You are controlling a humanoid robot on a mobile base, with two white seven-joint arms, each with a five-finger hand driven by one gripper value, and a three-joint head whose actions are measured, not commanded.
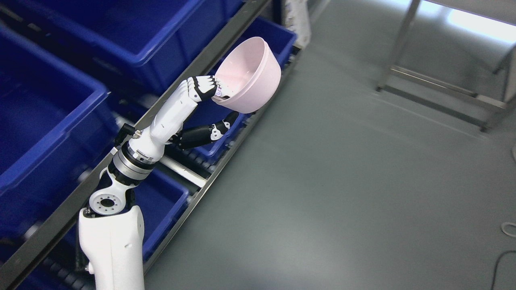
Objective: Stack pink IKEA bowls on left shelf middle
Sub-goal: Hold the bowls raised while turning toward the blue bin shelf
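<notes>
A pink bowl [250, 76] is held in the air, tilted on its side with its opening facing up and to the left. My left hand [213, 104] is shut on it: the fingers [203, 88] curl over the rim into the bowl and the thumb [223, 125] presses under its side. The white left arm rises from the bottom edge at the lower left. The bowl hangs just in front of the shelf's metal rail [209, 52], over the shelf's outer edge. No other pink bowl shows.
Large blue bins [133, 36] fill the shelf levels on the left, with roller tracks [189, 173] below. Grey floor [342, 181] spreads to the right. A metal table frame [439, 86] stands at the upper right, and a cable [508, 229] lies at the right edge.
</notes>
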